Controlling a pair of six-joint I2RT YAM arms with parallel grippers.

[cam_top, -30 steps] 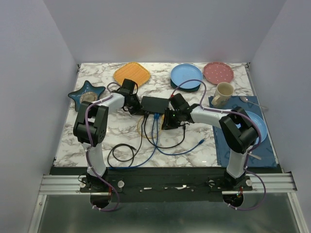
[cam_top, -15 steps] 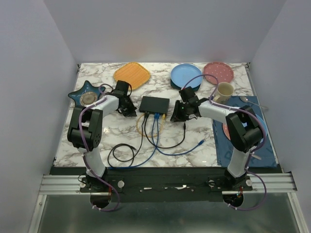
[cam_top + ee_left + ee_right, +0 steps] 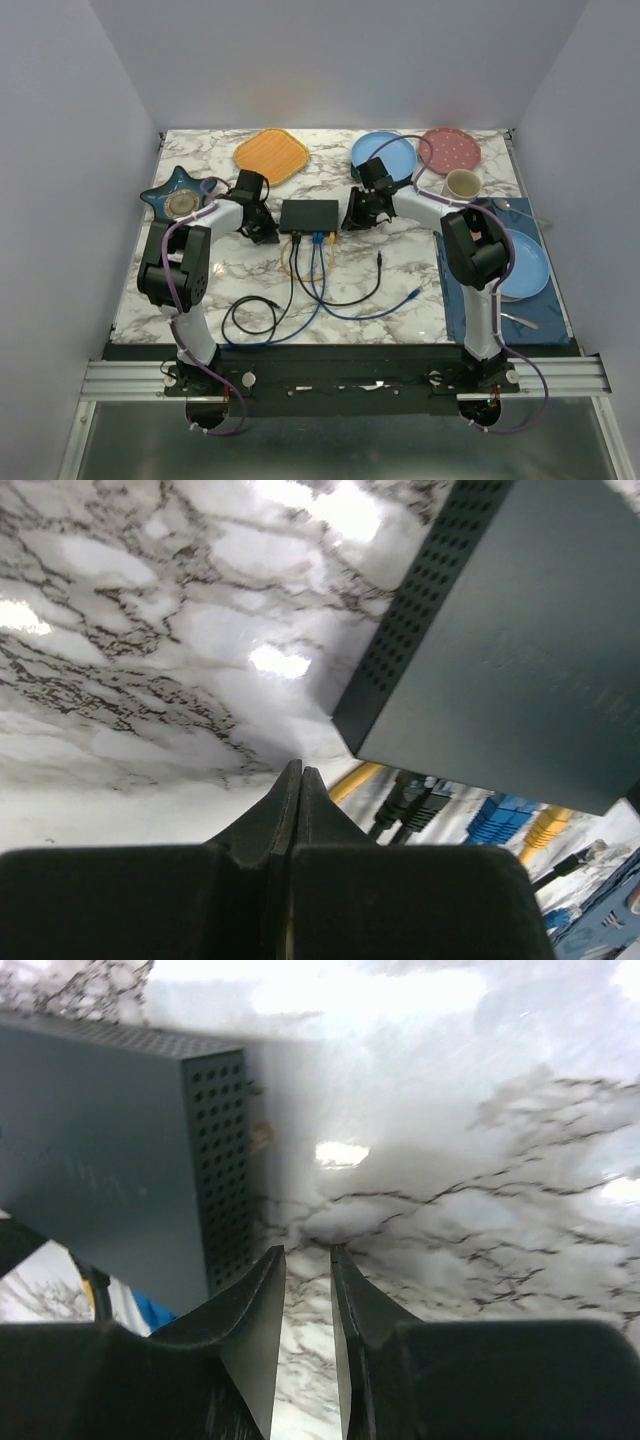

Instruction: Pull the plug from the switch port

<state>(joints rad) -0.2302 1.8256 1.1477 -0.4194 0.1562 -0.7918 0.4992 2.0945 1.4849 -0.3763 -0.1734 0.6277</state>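
The switch [image 3: 310,214] is a flat black box in the middle of the table. Yellow, blue and black cables run from its near edge towards me. In the left wrist view the switch [image 3: 510,650] shows with black plugs [image 3: 415,805], a blue plug [image 3: 500,820] and a yellow cable [image 3: 355,778] at its ports. My left gripper [image 3: 266,232] [image 3: 298,772] is shut and empty, just left of the switch's near corner. My right gripper [image 3: 352,218] [image 3: 307,1252] is narrowly open and empty, beside the switch's perforated right end [image 3: 220,1160]. A loose black cable end [image 3: 381,261] lies on the table.
An orange plate [image 3: 271,152], a blue plate [image 3: 384,156] and a pink plate [image 3: 449,149] sit at the back. A mug [image 3: 461,184] stands by the dark blue mat [image 3: 485,300], which bears a blue plate [image 3: 528,268]. A star-shaped dish [image 3: 178,197] is at the left. A loose blue plug [image 3: 415,292] lies near.
My right gripper has moved from the switch's near ports back to its right end. The black cable end still lies loose. My left gripper has drawn back left.
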